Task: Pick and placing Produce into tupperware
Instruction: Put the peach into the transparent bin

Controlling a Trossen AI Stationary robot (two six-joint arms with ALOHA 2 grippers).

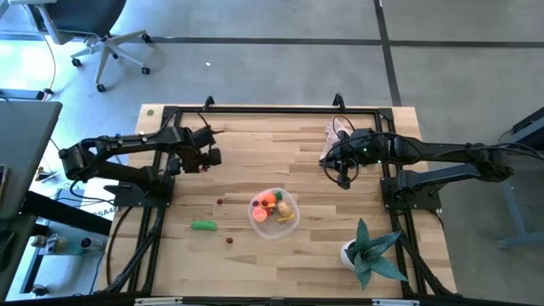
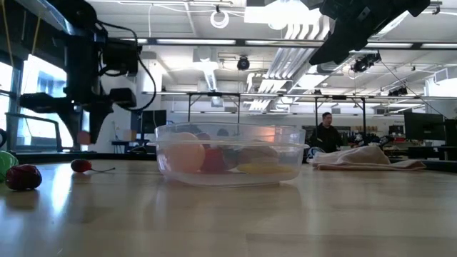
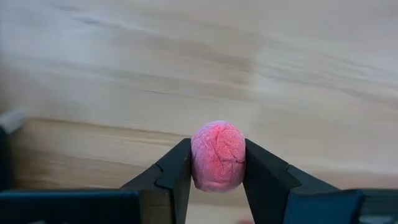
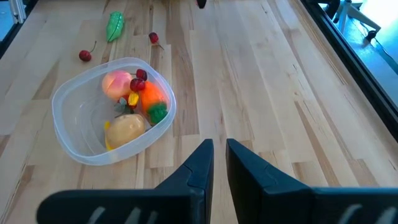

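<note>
Looks more than halfway done to me. The clear rounded-square plastic tupperware [image 4: 112,109] in the middle of the wooden table [image 1: 255,136] already holds an orange carrot [image 4: 151,96], a tan ball [image 4: 126,129], a peach-pink ball [image 4: 116,84] and a red berry.

The left gripper [image 3: 216,180] pinches a pink crinkly ball [image 3: 217,155], up over the table's left side, well apart from the container.

Still out: a green pod [image 1: 203,225] and two small red berries [image 4: 85,55].

The right gripper [image 4: 216,155] hangs idle near the crumpled pink cloth [image 1: 333,140], jaws nearly together around nothing. The teal spiky potted plant [image 1: 370,251] sits off in a corner, nothing blocking.
</note>
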